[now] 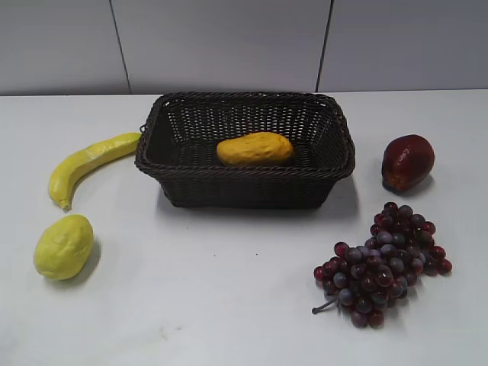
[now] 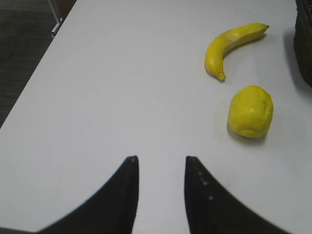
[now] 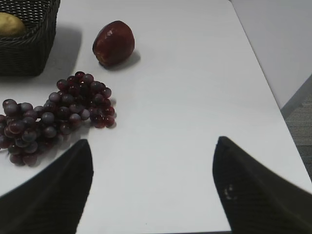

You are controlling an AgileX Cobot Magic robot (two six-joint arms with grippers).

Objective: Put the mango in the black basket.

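Orange mango (image 1: 255,149) lies inside the black basket (image 1: 245,180) on the white counter (image 1: 213,305). Left gripper (image 2: 162,168) hangs empty with a narrow gap near the lemon (image 2: 250,111); right gripper (image 3: 152,156) spread wide beside the grapes (image 3: 53,114).

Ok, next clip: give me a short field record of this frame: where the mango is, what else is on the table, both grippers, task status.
mango: lying inside the basket, nothing gripping it
left of basket: banana, lemon
right of basket: red fruit, grapes
left gripper: jaws a little apart, holding nothing, over bare table
right gripper: jaws wide apart, holding nothing, near the grapes
task status: mango appears placed
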